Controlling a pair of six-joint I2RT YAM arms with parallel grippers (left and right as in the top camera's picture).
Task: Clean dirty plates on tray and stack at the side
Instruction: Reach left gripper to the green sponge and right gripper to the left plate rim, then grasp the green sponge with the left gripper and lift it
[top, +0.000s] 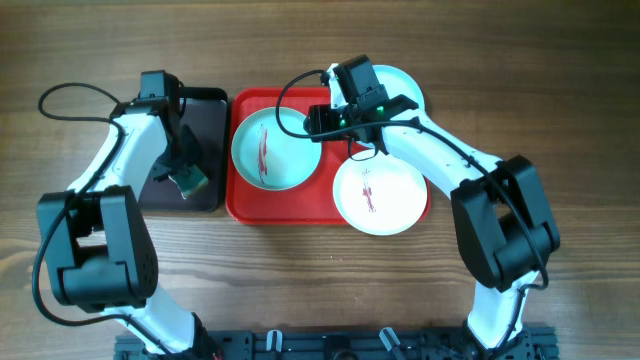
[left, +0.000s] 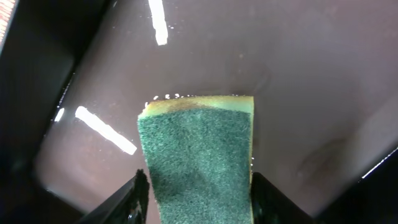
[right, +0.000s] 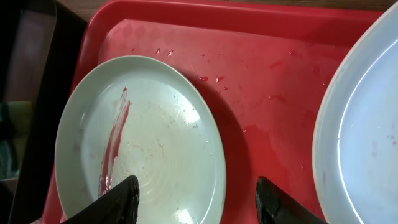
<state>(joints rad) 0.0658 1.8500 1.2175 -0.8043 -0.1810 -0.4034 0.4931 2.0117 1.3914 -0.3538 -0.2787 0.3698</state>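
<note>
A pale aqua plate (top: 275, 150) with a red streak lies on the left half of the red tray (top: 245, 205); it also shows in the right wrist view (right: 155, 143). A white plate (top: 380, 195) with a red streak lies at the tray's front right, over its edge. A third plate (top: 408, 85) lies at the back right, partly hidden by the right arm. My right gripper (top: 318, 122) (right: 199, 202) is open and empty, with its fingers on either side of the aqua plate's right rim. My left gripper (top: 188, 178) (left: 198, 199) is closing on a green and yellow sponge (left: 196, 143).
The sponge's far end touches the wet, narrow dark brown tray (top: 205, 195) (left: 311, 81), which stands left of the red tray. The red tray's floor (right: 267, 74) is wet with droplets. The white plate's rim (right: 367, 124) lies close to the right of my right gripper. Bare wooden table (top: 320, 280) surrounds it all.
</note>
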